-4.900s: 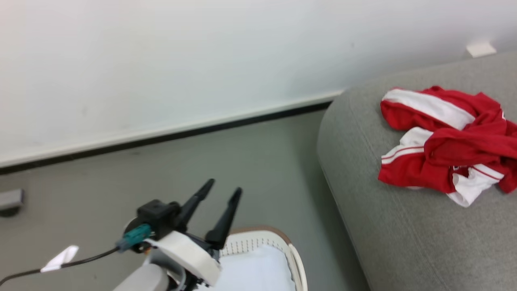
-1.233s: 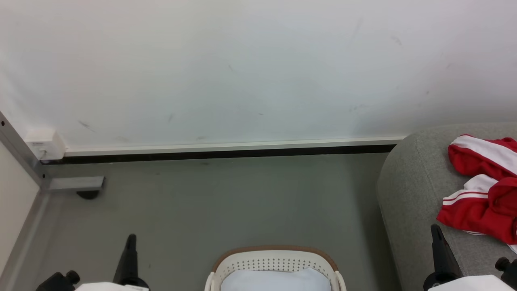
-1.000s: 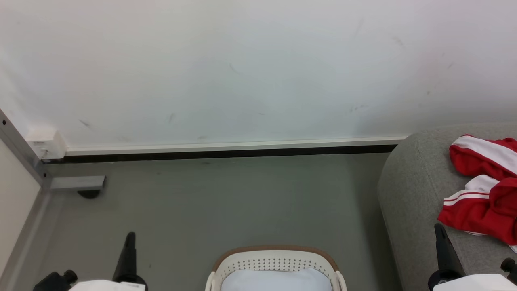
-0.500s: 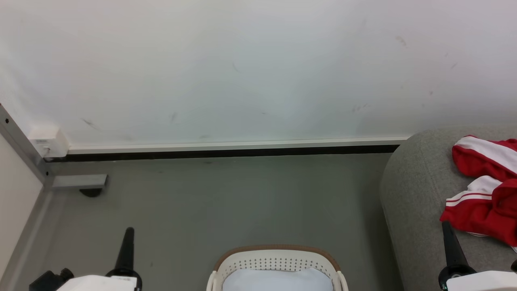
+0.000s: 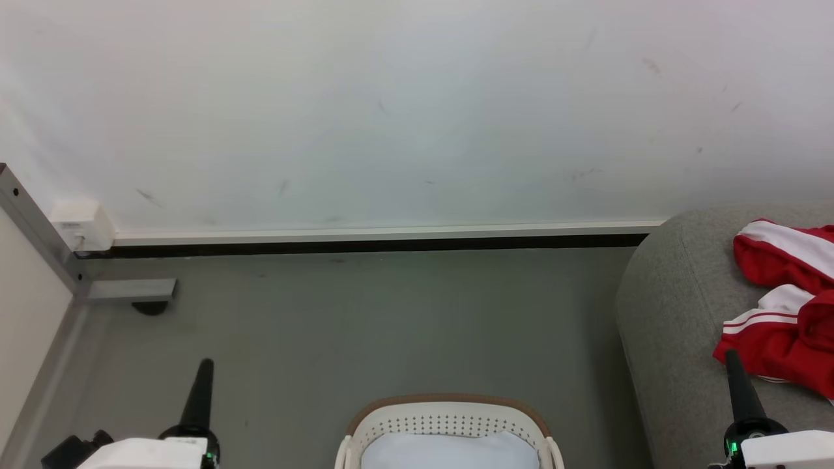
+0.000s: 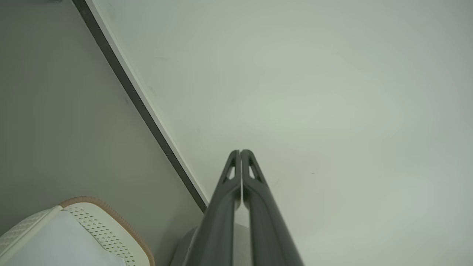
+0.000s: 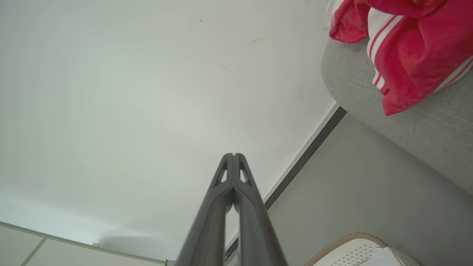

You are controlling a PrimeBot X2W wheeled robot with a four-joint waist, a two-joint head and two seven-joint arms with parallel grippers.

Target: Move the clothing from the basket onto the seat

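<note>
both my claws are pressed together and carry nothing: my left claw [image 6: 240, 152] has its two dark fingers tip to tip, aimed at the pale wall [image 6: 332, 92], and my right claw [image 7: 234, 155] is the same, fingers flat against each other with no cloth between them. in the head view each stands low at its own side, pointing up, well apart from the basket [image 5: 449, 400], which sits on the grey floor [image 5: 391, 312] between them. the clothing [image 5: 785, 306], a rumpled red heap with white bands and thin stripes, lies on the seat [image 5: 671, 306] at my right, near its rounded end, with one fold close to the edge. what i can see inside the basket is a smooth pale white layer [image 5: 449, 453] with no red in it. the basket's near half is cut off by the bottom of the picture, so i cannot say for sure that it is empty. my judgement is that the moving is done, or all but done. what is left is at most a check of the hidden part of the basket for a last garment.
</note>
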